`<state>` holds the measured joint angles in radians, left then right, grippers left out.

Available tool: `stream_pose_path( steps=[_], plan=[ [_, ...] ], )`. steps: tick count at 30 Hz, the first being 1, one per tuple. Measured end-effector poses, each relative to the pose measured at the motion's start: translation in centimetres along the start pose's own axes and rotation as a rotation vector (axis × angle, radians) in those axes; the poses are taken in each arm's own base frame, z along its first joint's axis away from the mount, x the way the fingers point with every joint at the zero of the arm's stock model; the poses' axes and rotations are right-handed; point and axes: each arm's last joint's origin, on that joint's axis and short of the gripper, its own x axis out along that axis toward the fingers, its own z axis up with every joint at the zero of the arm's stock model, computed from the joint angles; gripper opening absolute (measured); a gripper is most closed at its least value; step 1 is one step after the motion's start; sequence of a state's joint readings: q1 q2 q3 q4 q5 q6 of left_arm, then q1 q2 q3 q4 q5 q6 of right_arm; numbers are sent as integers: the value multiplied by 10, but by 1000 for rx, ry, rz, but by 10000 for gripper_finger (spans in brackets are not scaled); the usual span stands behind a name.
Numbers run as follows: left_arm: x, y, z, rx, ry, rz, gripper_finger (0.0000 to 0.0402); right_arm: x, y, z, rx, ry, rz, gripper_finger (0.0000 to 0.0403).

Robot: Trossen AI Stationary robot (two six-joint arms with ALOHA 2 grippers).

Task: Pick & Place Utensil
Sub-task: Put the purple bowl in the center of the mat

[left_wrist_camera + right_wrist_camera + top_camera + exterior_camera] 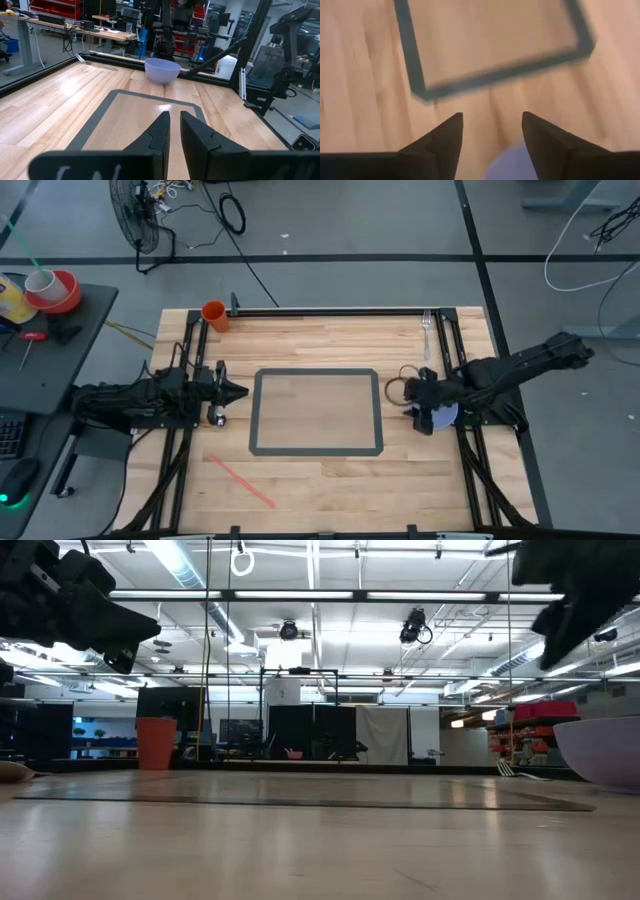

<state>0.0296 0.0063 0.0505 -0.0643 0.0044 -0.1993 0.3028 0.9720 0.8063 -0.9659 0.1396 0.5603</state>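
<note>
Wooden tabletop (320,480) is carrying a lavender bowl (162,70); right gripper (491,131) is hovering above it, fingers parted and empty; left gripper (173,131) is waiting, fingers nearly together.

Both arms matte black, boxy segmented links, black cable runs along the links in the high view. Left gripper (172,135): 2 flat black wedge fingers tapering to blunt tips, mounted on a black crossbar with faint pale lettering. Right gripper (492,142): 2 black triangular fingers, pointed tips, plain smooth faces, no visible markings.
</note>
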Motion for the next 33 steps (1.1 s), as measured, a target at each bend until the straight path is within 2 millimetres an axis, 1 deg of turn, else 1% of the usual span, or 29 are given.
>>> stream_pose_path(
  steps=[2, 5, 8, 10, 12, 15, 19, 23, 28, 33],
  plan=[
    [0, 0, 0, 0, 0, 0, 48, 1, 5, 2, 34, 89, 9, 221],
    [0, 0, 0, 0, 0, 0, 48, 6, 10, 7, 116, 146, 45, 228],
    [0, 0, 0, 0, 0, 0, 48, 11, 13, 10, 153, 173, 85, 226],
    [0, 0, 0, 0, 0, 0, 48, 14, 14, 8, 189, 221, 91, 220],
    [0, 0, 0, 0, 0, 0, 48, 16, 13, 5, 228, 274, 60, 212],
    [0, 0, 0, 0, 0, 0, 48, 20, 9, 2, 271, 325, -36, 204],
    [0, 0, 0, 0, 0, 0, 48, 28, 5, 3, 319, 367, -118, 207],
    [0, 0, 0, 0, 0, 0, 48, 38, -1, 8, 514, 335, -236, 226],
    [0, 0, 0, 0, 0, 0, 48, 47, -3, 11, 556, 374, -266, 236],
    [0, 0, 0, 0, 0, 0, 48, 57, 1, 12, 614, 383, -290, 224]
  ],
)
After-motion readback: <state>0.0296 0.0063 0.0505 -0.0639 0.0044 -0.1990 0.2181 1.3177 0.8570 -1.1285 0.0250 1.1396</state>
